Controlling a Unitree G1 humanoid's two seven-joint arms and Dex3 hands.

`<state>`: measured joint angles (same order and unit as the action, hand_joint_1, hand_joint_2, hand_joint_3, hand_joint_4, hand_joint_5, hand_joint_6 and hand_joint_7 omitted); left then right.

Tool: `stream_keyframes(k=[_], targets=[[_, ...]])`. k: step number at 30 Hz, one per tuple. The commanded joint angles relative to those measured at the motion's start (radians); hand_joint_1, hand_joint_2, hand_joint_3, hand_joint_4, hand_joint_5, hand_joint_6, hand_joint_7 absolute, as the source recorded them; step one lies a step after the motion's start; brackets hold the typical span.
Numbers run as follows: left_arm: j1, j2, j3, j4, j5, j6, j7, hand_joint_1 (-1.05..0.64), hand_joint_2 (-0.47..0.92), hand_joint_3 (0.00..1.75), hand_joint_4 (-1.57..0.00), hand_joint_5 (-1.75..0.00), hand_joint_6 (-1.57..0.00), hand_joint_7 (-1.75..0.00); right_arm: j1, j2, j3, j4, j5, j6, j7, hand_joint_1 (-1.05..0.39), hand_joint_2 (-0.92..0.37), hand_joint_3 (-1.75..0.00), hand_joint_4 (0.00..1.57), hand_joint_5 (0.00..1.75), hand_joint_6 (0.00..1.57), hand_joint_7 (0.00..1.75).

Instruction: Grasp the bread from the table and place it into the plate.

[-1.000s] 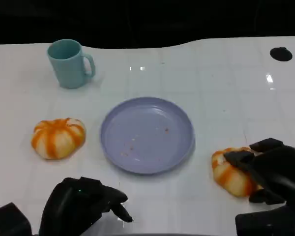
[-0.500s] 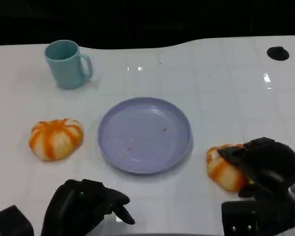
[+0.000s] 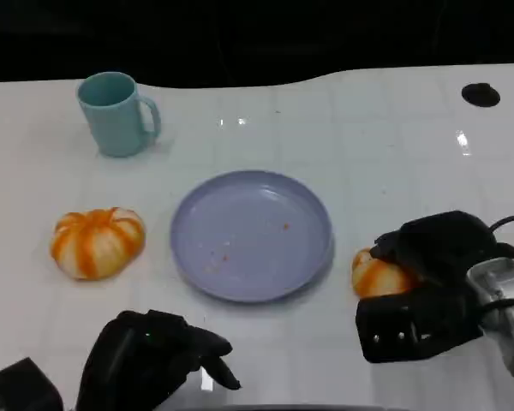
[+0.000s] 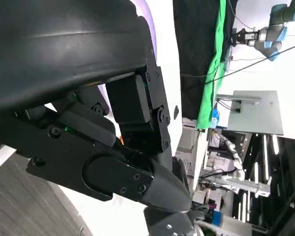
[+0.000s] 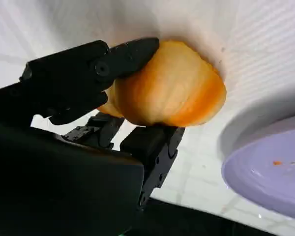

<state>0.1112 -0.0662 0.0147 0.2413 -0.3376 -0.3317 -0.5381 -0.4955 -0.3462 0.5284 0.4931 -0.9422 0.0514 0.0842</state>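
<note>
White table (image 3: 394, 128), plate (image 3: 251, 235) w/ crumbs, right hand (image 3: 433, 257) closing around bread (image 3: 375, 276), left hand (image 3: 158, 360) clenched

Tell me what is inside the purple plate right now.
The purple plate holds no bread, just a few small orange crumbs. One bread sits beside its rim at the right hand; the hand covers part of it. The other bread lies outside too.

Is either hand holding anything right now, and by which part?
The right hand is still closing around the bread, fingers on opposite sides of the loaf. The left hand holds nothing.
</note>
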Motion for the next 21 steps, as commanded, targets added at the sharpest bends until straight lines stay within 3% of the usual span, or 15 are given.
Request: stream_keyframes(k=[1, 5, 12, 13, 14, 17, 18, 21], targets=[[0.012, 0.008, 0.000, -0.015, 0.010, -0.004, 0.015, -0.97, 0.92, 0.00, -1.23, -0.90, -1.54, 0.00, -0.017, 0.002, 0.080, 0.177, -0.065, -0.020, -0.148, -0.28, -0.92, -0.12, 0.78, 1.38, 1.09, 0.03], [0.015, 0.008, -0.001, -0.023, 0.011, 0.003, 0.020, -0.97, 0.91, 0.00, -1.23, -0.90, -1.54, 0.00, -0.044, 0.012, 0.094, 0.271, -0.051, -0.062, -0.288, -0.28, -0.92, -0.26, 0.81, 1.52, 1.14, 0.04], [0.017, 0.010, -0.002, -0.022, 0.013, -0.002, 0.022, -0.97, 0.91, 0.00, -1.23, -0.90, -1.54, 0.00, -0.072, 0.025, 0.078, 0.357, -0.012, -0.115, -0.472, -0.27, -0.92, -0.23, 0.83, 1.74, 1.26, 0.17], [0.017, 0.010, -0.002, -0.022, 0.012, -0.001, 0.022, -0.97, 0.91, 0.00, -1.23, -0.90, -1.54, 0.00, -0.074, 0.023, 0.074, 0.360, -0.005, -0.124, -0.494, -0.26, -0.92, -0.21, 0.84, 1.74, 1.18, 0.36], [0.017, 0.011, -0.003, -0.021, 0.012, -0.002, 0.022, -0.97, 0.91, 0.00, -1.22, -0.90, -1.54, 0.00, -0.075, 0.020, 0.068, 0.359, 0.006, -0.137, -0.516, -0.26, -0.92, -0.20, 0.85, 1.75, 1.04, 0.68], [0.016, 0.011, -0.003, -0.019, 0.012, -0.002, 0.022, -0.96, 0.91, 0.00, -1.22, -0.90, -1.54, 0.00, -0.076, 0.010, 0.046, 0.347, 0.034, -0.172, -0.568, -0.26, -0.92, -0.22, 0.87, 1.75, 0.80, 1.26], [0.015, 0.011, -0.003, -0.019, 0.013, -0.002, 0.023, -0.96, 0.91, 0.00, -1.22, -0.90, -1.54, 0.00, -0.074, 0.006, 0.034, 0.337, 0.046, -0.189, -0.585, -0.26, -0.92, -0.22, 0.87, 1.75, 0.78, 1.32], [0.016, 0.011, -0.003, -0.021, 0.009, 0.004, 0.023, -0.97, 0.91, 0.00, -1.22, -0.90, -1.54, 0.00, -0.067, -0.011, 0.006, 0.297, 0.071, -0.229, -0.617, -0.24, -0.92, -0.20, 0.88, 1.75, 0.82, 1.24]])
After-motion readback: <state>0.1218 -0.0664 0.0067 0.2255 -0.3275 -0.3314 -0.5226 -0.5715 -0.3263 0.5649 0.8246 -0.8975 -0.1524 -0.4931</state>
